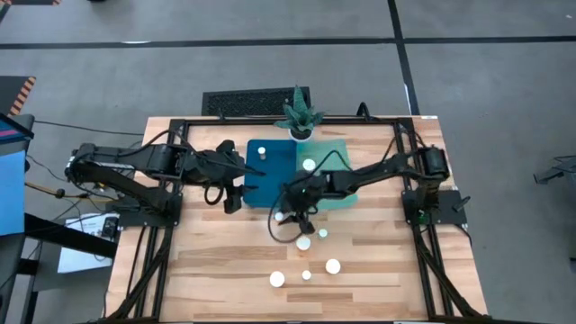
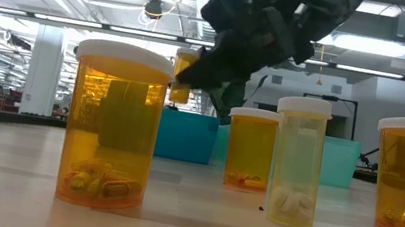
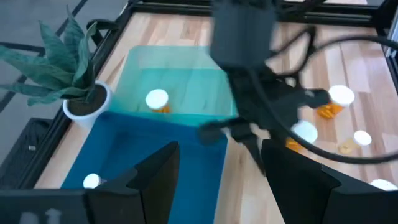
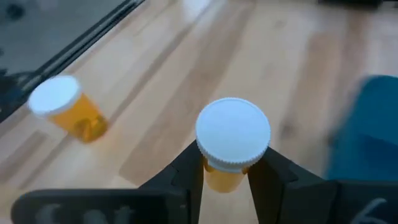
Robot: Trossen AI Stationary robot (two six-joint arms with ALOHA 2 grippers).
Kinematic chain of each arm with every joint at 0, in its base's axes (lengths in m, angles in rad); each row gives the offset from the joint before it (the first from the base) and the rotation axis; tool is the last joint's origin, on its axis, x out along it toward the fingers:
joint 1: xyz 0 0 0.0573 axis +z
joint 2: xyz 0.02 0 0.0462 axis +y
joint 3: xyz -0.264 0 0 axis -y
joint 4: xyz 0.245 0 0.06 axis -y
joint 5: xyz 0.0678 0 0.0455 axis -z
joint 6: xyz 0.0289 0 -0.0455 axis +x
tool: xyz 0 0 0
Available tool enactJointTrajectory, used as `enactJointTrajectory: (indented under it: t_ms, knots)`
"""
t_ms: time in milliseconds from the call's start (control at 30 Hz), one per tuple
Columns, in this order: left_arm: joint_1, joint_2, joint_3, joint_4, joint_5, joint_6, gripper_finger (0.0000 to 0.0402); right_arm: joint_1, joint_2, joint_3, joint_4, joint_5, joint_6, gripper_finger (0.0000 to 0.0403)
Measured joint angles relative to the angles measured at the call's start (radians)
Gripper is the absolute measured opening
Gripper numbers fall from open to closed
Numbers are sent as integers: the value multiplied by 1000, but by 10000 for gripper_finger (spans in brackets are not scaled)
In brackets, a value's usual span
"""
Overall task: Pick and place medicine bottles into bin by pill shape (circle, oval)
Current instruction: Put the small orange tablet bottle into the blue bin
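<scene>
The right gripper (image 4: 226, 177) pinches a medicine bottle (image 4: 231, 142) in its jaws, upright, cap up, above the worktop (image 1: 225, 261); the left gripper's (image 3: 217, 168) jaws are spread.

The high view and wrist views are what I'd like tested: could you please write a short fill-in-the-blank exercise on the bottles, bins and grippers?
1. The right gripper is shut on an amber medicine bottle with a ____ cap.
2. The dark blue bin holds ____ bottle.
3. The potted green plant stands at the table's ____ edge.
4. The left gripper, above the dark blue bin, is ____.

Missing words: white; one; far; open
</scene>
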Motion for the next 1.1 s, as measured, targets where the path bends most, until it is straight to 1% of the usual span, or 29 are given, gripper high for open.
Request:
enactJointTrajectory:
  t_ms: [133, 333, 533, 767, 867, 1100]
  knots:
    - [-1, -2, 0, -29, -2, -51, 222, 55, 76, 57, -9, 50, -28, 118]
    - [-42, -33, 0, -94, -13, -141, 222, 109, 185, 157, -8, 180, -56, 118]
    - [-87, -71, 0, -123, -77, -160, 222, 111, 252, 257, -54, 199, -12, 118]
    - [-116, -97, 0, -146, -105, -188, 222, 107, 326, 349, -98, 215, -7, 118]
    - [-120, -98, 0, -143, -123, -190, 222, 107, 332, 355, -102, 220, -13, 118]
    - [-125, -98, 0, -143, -127, -194, 222, 106, 332, 354, -103, 237, -15, 118]
